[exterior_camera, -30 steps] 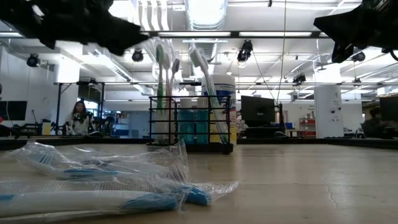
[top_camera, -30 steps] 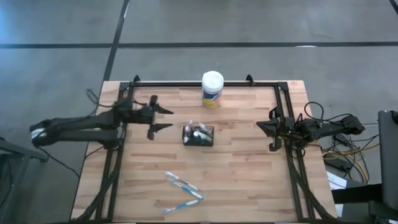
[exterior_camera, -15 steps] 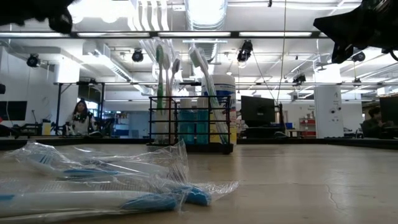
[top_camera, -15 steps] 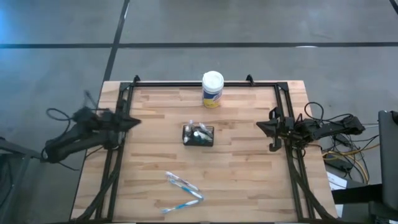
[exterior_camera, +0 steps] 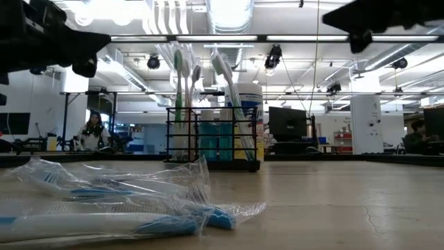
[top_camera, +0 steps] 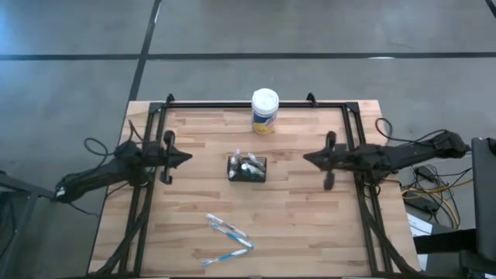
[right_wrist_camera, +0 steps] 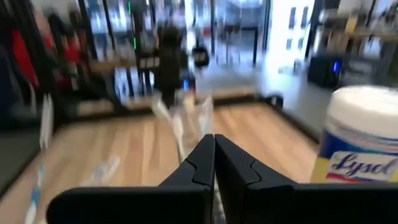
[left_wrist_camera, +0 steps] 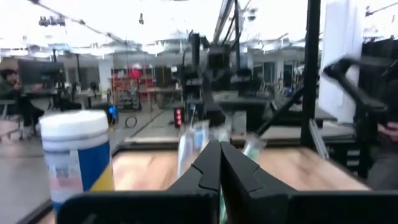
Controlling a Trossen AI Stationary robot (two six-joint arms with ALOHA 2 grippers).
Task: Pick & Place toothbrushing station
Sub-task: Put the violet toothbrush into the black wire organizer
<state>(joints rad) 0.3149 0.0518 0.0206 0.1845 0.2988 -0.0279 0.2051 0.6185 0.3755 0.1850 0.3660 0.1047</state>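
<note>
The toothbrushing station (top_camera: 246, 169), a small black slotted caddy, stands on its base mid-table. In the low view (exterior_camera: 211, 142) several toothbrushes stand upright in it. My left gripper (top_camera: 186, 157) hovers shut to the caddy's left, near the table's left edge, pointing at the caddy. In its wrist view the fingers (left_wrist_camera: 219, 158) meet with nothing between them. My right gripper (top_camera: 306, 160) hovers shut to the caddy's right, also pointing at it, with its fingertips (right_wrist_camera: 213, 149) closed on nothing. Neither gripper touches the caddy.
A white-lidded, yellow-labelled canister (top_camera: 264, 111) stands at the far edge behind the caddy. Two plastic-wrapped toothbrushes (top_camera: 227, 227) (top_camera: 225, 256) lie near the front edge, close in the low view (exterior_camera: 118, 201). A black frame rail (top_camera: 256, 104) runs around the table.
My left gripper, open and reaching close to the caddy a second ago, has shut and drawn back toward the table's left edge, sinking lower. My right gripper has come away from the right edge toward the caddy, rising a little and staying shut. The caddy has not moved.
</note>
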